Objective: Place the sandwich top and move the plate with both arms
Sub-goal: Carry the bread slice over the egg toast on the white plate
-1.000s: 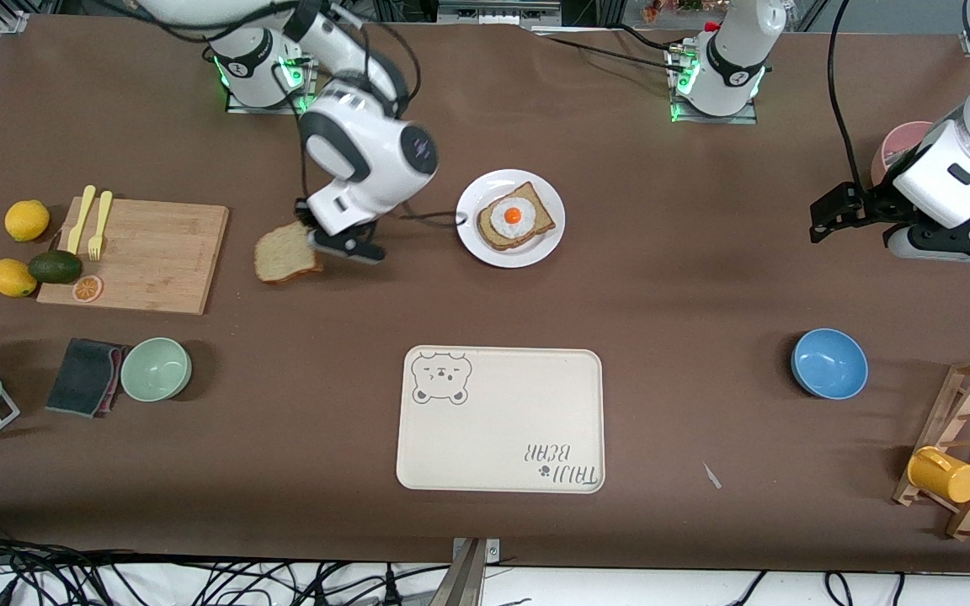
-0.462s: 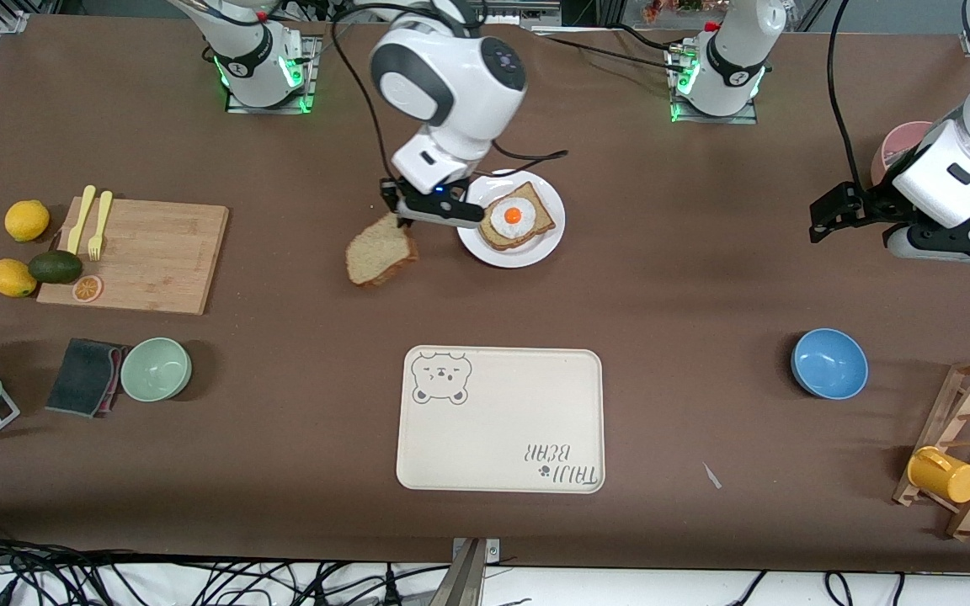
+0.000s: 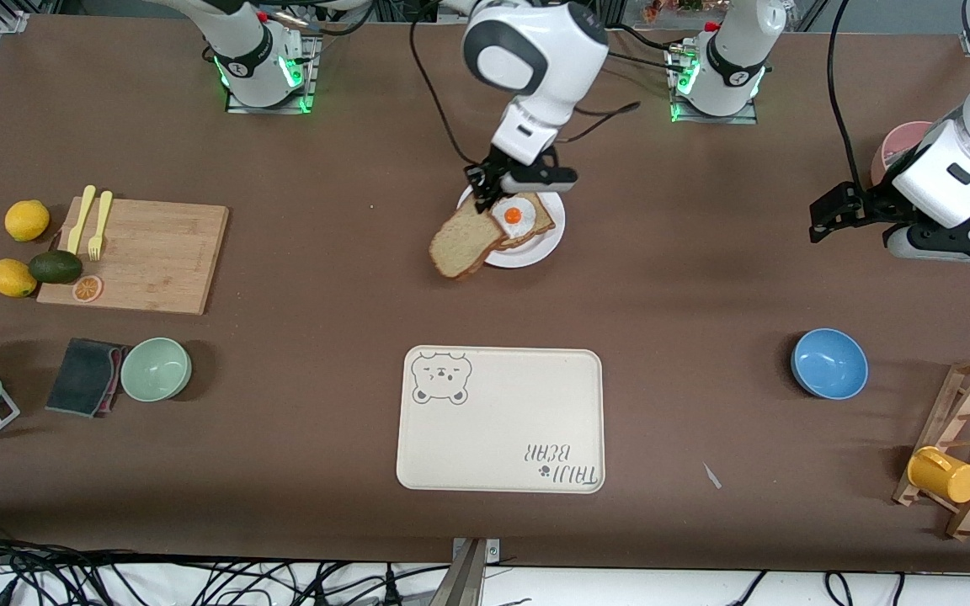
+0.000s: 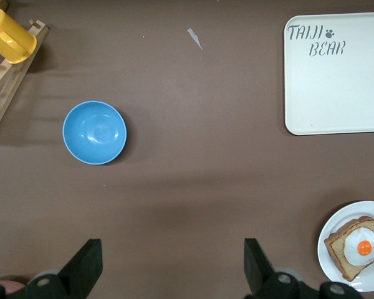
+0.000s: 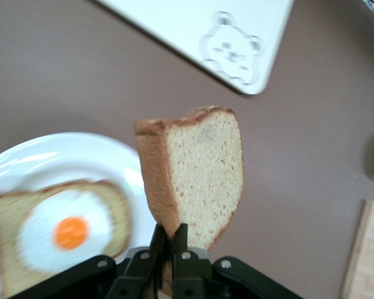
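Brown cloth covers the whole bench (image 3: 300, 404), and it's pretty busy with stuff. My right gripper (image 3: 485, 187) is up over the rim of the plate (image 3: 548, 244), on the edge toward the right arm's end of the bench, fingers (image 5: 174, 240) clenched on one crust edge of the sandwich top (image 3: 461, 246). The slice hangs tilted from that pinch, partly over the plate and partly over bare cloth. From the right wrist view you can see the crumb face and the darker crust standing up out of my fingers.

On the plate sits the darker slice with the fried egg (image 3: 513, 215), egg side up. The plate itself is around the middle of the bench, closer to the arm bases than the bear tray (image 3: 502, 421), which lies by the edge nearest the front camera.

My left gripper (image 4: 173, 268) is just waiting over bare cloth near the left arm's end of the bench, fingers spread wide and holding nothing. The left wrist view has the blue bowl (image 4: 95, 132) and a corner of the tray in it too.

Other bits: a cutting board (image 3: 144, 257) with yellow forks toward the right arm's end, a green bowl (image 3: 156, 369), and a yellow cup (image 3: 944, 475) on a wooden rack.
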You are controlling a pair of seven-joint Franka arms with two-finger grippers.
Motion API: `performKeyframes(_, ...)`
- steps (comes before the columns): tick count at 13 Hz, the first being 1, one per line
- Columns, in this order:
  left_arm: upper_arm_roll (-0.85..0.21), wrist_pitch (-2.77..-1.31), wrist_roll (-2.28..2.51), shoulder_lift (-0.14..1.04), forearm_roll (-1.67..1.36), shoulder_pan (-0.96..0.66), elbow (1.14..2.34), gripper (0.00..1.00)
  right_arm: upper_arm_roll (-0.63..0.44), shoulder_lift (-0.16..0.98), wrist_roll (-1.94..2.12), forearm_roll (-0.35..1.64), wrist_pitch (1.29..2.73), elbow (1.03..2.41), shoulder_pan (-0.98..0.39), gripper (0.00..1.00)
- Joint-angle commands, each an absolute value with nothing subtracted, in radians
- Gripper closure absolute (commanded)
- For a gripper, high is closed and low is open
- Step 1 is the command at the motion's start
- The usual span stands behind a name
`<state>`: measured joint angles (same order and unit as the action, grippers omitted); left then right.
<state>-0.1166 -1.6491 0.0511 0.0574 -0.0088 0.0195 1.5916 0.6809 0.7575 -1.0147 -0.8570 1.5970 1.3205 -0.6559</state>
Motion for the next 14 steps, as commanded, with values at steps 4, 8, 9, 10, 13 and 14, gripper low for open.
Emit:
performKeyframes(4,-0.120,-1.646,0.060,0.041,0.021,0.017,1.598,0.00,0.657,0.865,-1.009,-0.896,1.614,1.238,-0.773,1.00)
performKeyframes(8,-0.120,-1.644,0.060,0.041,0.020,0.017,1.598,0.00,0.660,0.923,-1.060,-0.879,1.618,1.180,-0.773,1.00)
performKeyframes(9,-0.120,-1.641,0.060,0.041,0.020,0.017,1.598,0.00,0.663,0.923,-1.072,-0.838,1.615,1.178,-0.773,1.00)
performKeyframes(10,-0.120,-1.641,0.060,0.041,0.020,0.017,1.598,0.00,0.661,0.922,-1.078,-0.783,1.606,1.171,-0.772,1.00)
performKeyframes(13,-0.120,-1.641,0.060,0.041,0.020,0.017,1.598,0.00,0.660,0.923,-1.081,-0.720,1.583,1.146,-0.775,1.00)
performKeyframes(14,-0.120,-1.641,0.060,0.041,0.020,0.017,1.598,0.00,0.661,0.923,-1.081,-0.715,1.566,1.146,-0.775,1.00)
